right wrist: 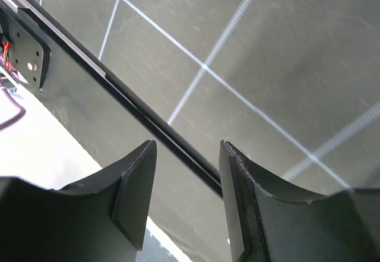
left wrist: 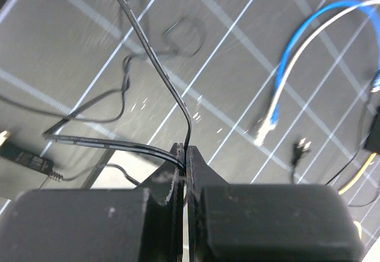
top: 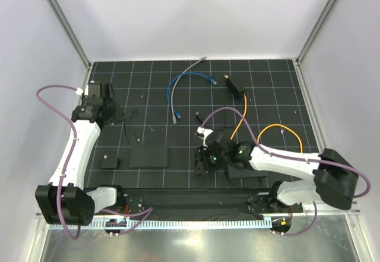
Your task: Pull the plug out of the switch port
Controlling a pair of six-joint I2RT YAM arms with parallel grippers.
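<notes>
The switch, a small black box (top: 236, 85), lies at the back of the gridded mat, and its port is too small to make out. The orange cable (top: 240, 116) meets the box's right end, where the plug (top: 243, 94) sits. In the left wrist view the box (left wrist: 374, 136) and orange cable (left wrist: 356, 177) show at the right edge. My left gripper (top: 113, 110) (left wrist: 185, 149) is far to the left, shut on a thin black wire (left wrist: 160, 66). My right gripper (top: 200, 160) (right wrist: 187, 149) hangs open over the mat's front edge, with nothing between its fingers.
A blue cable (top: 178, 87) (left wrist: 309, 30) and a grey cable (top: 193, 66) lie coiled at the back centre. Two flat black mats (top: 148, 155) (top: 243, 171) lie near the front. A tiny black block (left wrist: 24, 155) trails thin wires. A metal rail (right wrist: 148, 116) runs along the front edge.
</notes>
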